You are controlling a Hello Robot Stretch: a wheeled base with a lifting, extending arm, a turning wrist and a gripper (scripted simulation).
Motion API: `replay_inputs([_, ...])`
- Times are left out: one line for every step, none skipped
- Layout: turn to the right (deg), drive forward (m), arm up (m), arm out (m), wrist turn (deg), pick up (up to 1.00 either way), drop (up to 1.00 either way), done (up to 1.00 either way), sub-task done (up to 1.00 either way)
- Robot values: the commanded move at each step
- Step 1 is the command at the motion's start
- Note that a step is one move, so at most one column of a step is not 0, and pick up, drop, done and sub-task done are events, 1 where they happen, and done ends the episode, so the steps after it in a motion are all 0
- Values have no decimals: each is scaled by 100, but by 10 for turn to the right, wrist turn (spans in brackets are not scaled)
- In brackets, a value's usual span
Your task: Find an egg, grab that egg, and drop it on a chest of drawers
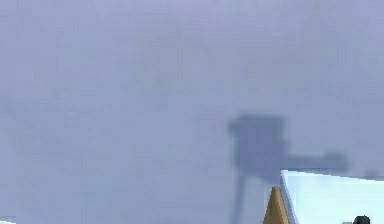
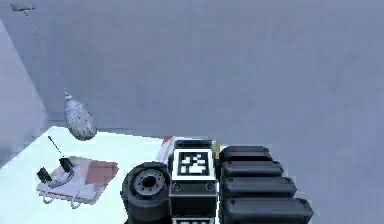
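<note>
Right, you look to be at the searching step, by my reading. A bare grey-blue wall point(image 1: 150, 90) stands close ahead. At the forward view's lower right pokes the corner of a white top point(image 1: 330, 190) with a yellow-brown side point(image 1: 276, 208). Whether that piece is a chest of drawers or a table, you cannot tell.

In the arm side view a white top point(image 2: 130, 148), likely the same one, lies out on the reaching side. That is probably why the base stands along it: whatever lies there comes into the arm's line. On it are a flat pale pad with reddish patches point(image 2: 88, 175), a small black thing point(image 2: 44, 176) at the pad's left end and a thin dark stick point(image 2: 57, 150) beyond. A grey oval thing point(image 2: 78, 117) sits at the end of a thin line running to the upper left. Its shape is oval, but the mottled grey and the line do not bear the name egg. Where the egg is, you cannot tell.

The arm point(image 2: 255, 185) sits short, its segments stacked close, a sensible posture for driving near furniture. Left of the marker square point(image 2: 192, 163) is the gripper point(image 2: 148, 188), a round dark body. Its finger end cannot be made out, so you cannot tell how it stands or whether it holds anything. I would turn the base to see more of the top before reaching.
</note>
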Motion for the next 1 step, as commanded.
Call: replay_inputs([0,0,0,32,0,0,0,0,0])
